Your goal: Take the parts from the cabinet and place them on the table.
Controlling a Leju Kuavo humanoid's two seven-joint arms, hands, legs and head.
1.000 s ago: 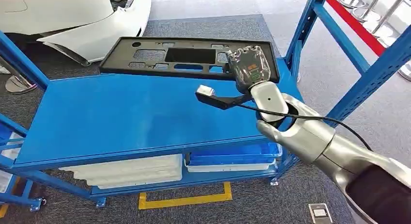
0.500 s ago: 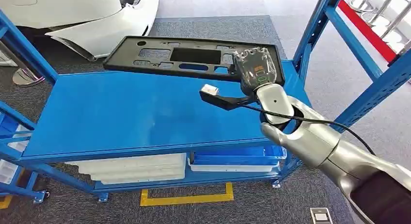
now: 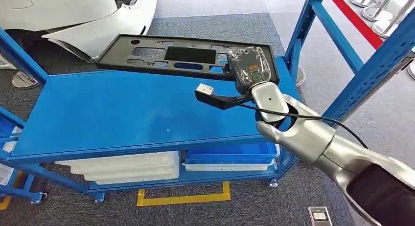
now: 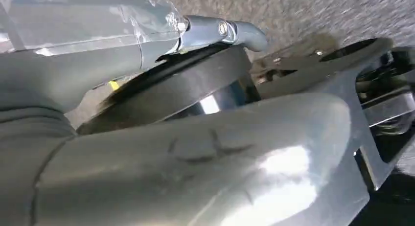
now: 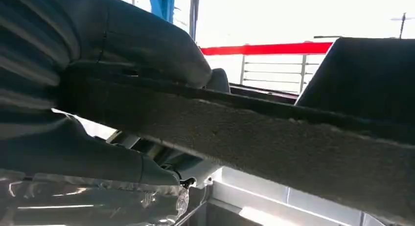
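Item: black panel (image 3: pixel 186 57), a long flat plastic part with several cut-out openings. Position: at twelve o'clock of the head view, along the far edge of the blue shelf top (image 3: pixel 122 113), its left end reaching out past the shelf edge toward ten o'clock. Whether the panel rests on the surface or hangs just above it cannot be told.

Item: right hand (image 3: pixel 250 67), grey, wrapped in clear film, on a silver arm entering from five o'clock. State: clamped on the right end of the black panel. In the right wrist view the thick thumb (image 5: pixel 147 45) presses on one face of the panel's edge (image 5: pixel 274 133) and the fingers close against the other face.

Item: left hand (image 4: pixel 88 45). Seen close in the left wrist view as a grey cover wrapped in film, over grey carpet. Whether its fingers are apart or together cannot be told.

Item: blue shelf unit. Blue uprights (image 3: pixel 362 79) stand at two o'clock. On the lower level lie white trays (image 3: pixel 122 167) at seven o'clock and a blue tray (image 3: pixel 230 155) just beside them at six o'clock.

Surroundings: a white car body part (image 3: pixel 98 25) on the floor at eleven o'clock, beyond the shelf; yellow floor marking (image 3: pixel 181 196) at six o'clock; red barrier strip (image 3: pixel 357 18) at one o'clock
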